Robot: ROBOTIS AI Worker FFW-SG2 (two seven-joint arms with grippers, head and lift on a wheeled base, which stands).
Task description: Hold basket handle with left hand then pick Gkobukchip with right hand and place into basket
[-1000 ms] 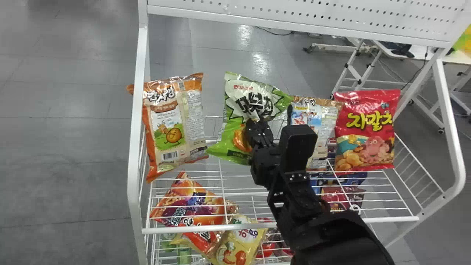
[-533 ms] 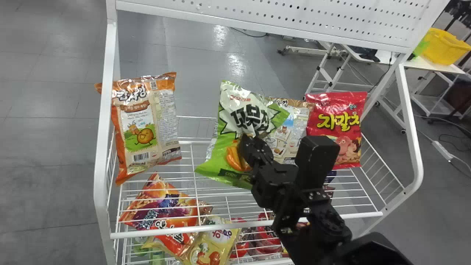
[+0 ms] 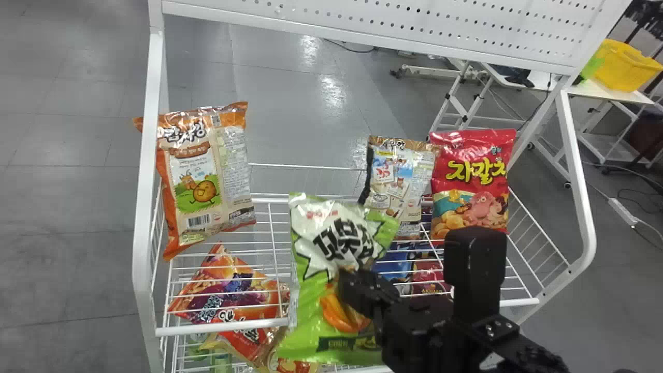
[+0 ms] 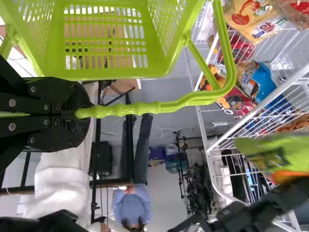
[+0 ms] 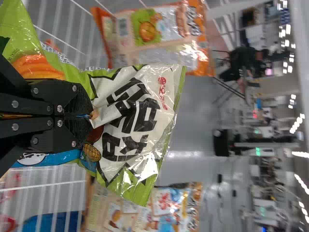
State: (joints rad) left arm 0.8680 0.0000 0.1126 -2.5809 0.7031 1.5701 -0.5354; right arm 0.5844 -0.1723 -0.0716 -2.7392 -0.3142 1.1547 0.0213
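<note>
At the near side of the wire shelf (image 3: 222, 326), the Gkobukchip bag (image 3: 308, 290) was hanging upright, its front film pinched between the closed fingers of the right gripper (image 5: 91, 115). Farther stood a red bag (image 3: 469, 176) on the right and an orange bag (image 3: 207, 176) on the left. The left gripper (image 4: 79, 113) was closed around the basket handle (image 4: 145, 109). So picking was done; placing into the basket (image 4: 157, 60) was left.

bright ceiling lights (image 5: 300, 154), glare on floor (image 3: 331, 93)

Right arm (image 3: 417, 331): black, boxy rounded-edge housing (image 3: 474, 259), small silver screws (image 3: 492, 330). Left gripper (image 4: 78, 113): black, flat link plates, round silver screws, ridged pads (image 4: 76, 95).
</note>
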